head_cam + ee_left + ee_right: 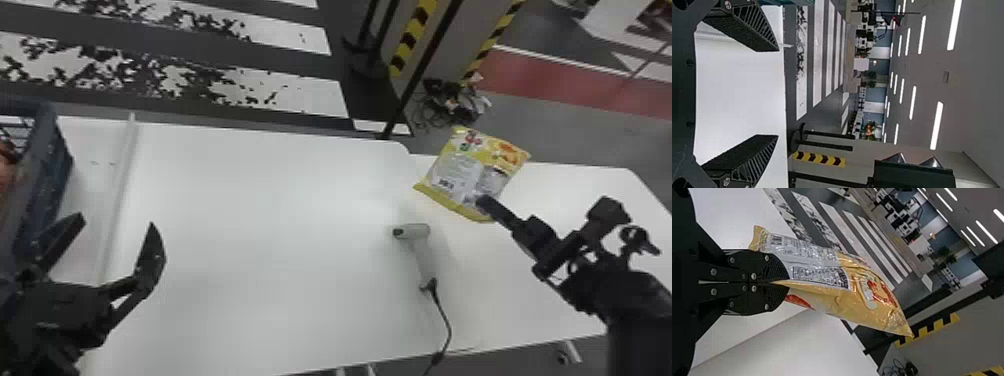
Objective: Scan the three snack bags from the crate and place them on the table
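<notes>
Yellow snack bag (462,167) projects from your right gripper (786,284), edge clamped, presumably to expose its barcode (446,183); your left gripper (778,93) stands wide.

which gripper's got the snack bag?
The right gripper: its fingers are closed on one edge of the yellow snack bag. The left gripper, near the blue crate, stands open with nothing between its fingers.

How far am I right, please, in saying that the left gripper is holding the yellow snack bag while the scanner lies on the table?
One thing is wrong: the right gripper is holding the yellow snack bag, as the right wrist view shows, while the scanner lies on the table.
</notes>
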Robot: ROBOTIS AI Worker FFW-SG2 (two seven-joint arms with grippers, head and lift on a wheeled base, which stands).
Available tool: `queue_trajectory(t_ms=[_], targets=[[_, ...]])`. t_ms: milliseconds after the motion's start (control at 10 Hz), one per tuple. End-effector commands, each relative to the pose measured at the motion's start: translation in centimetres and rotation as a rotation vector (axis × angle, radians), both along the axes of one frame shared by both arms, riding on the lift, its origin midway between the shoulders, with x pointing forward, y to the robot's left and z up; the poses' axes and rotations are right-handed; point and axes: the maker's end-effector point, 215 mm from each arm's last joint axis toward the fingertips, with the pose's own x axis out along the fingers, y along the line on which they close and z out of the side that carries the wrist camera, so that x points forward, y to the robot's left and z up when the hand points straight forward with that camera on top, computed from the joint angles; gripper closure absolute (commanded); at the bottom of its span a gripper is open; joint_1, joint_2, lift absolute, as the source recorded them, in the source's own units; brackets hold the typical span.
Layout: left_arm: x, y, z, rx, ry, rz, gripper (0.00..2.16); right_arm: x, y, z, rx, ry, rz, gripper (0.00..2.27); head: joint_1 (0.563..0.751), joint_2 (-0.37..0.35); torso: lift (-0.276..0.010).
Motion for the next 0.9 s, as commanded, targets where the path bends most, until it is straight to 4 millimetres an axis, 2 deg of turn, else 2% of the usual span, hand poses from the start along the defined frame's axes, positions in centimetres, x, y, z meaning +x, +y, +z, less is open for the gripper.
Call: queue_trajectory(t_ms=[0, 200, 300, 500, 600, 700, 800], targets=[[0.0, 0.0, 0.0, -0.002, 0.000, 0.002, 0.09, -0.4, -3.5, -1.4, -0.008, 0.000, -0.114, 2.26, 0.695, -0.350, -0.062], [0.0, 0.2, 0.1, -0.002, -0.001, 0.004, 0.09, -1.3, -8.7, -2.7, -0.071, -0.017, -0.276, 2.26, 0.695, -0.350, -0.062], [0.0, 0.3, -0.1, -0.002, 0.002, 0.007, 0.09, -1.7, -9.8, -4.1, -0.060, 0.003, -0.309, 2.25, 0.695, -0.350, -0.062], [0.1, 0.5, 0.0, -0.013, 0.001, 0.011, 0.09, -2.1, -10.4, -7.2, -0.050, 0.072, -0.339, 1.79, 0.695, -0.350, -0.062], [0.1, 0.6, 0.0, -0.019, 0.002, 0.014, 0.09, -1.9, -10.2, -7.9, -0.054, 0.090, -0.331, 1.27, 0.695, -0.350, -0.062], [0.1, 0.9, 0.0, -0.024, 0.000, 0.020, 0.09, -1.7, -9.9, -8.2, -0.065, 0.103, -0.319, 0.51, 0.695, -0.350, -0.062], [0.0, 1.1, 0.3, -0.030, -0.007, 0.024, 0.09, -1.6, -9.8, -8.1, -0.071, 0.106, -0.312, 0.05, 0.695, -0.350, -0.062]])
